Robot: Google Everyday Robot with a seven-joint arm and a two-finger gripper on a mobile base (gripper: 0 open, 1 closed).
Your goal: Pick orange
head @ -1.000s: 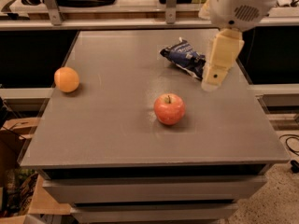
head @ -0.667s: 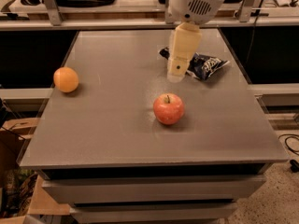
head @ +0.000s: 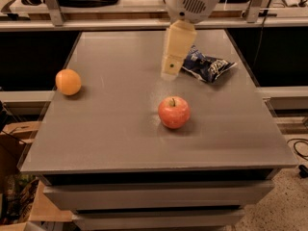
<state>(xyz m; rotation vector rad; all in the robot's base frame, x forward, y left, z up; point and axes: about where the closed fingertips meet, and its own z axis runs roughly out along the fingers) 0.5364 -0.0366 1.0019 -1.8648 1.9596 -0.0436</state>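
Note:
The orange [head: 68, 82] is a small round yellow-orange fruit lying near the left edge of the grey table [head: 120, 129]. My gripper [head: 170, 73] hangs from the white arm at the top middle, above the table's far half. It is well to the right of the orange and not touching it. It holds nothing that I can see.
A red apple [head: 173, 112] with a stem sits near the table's middle, just in front of the gripper. A dark blue snack bag [head: 208, 65] lies at the back right, partly behind the gripper. Shelving runs along the far side. Cardboard boxes stand on the floor at the left.
The arm and gripper have swung left across the back of the table, from over the snack bag toward the middle. The orange, apple and bag have not moved.

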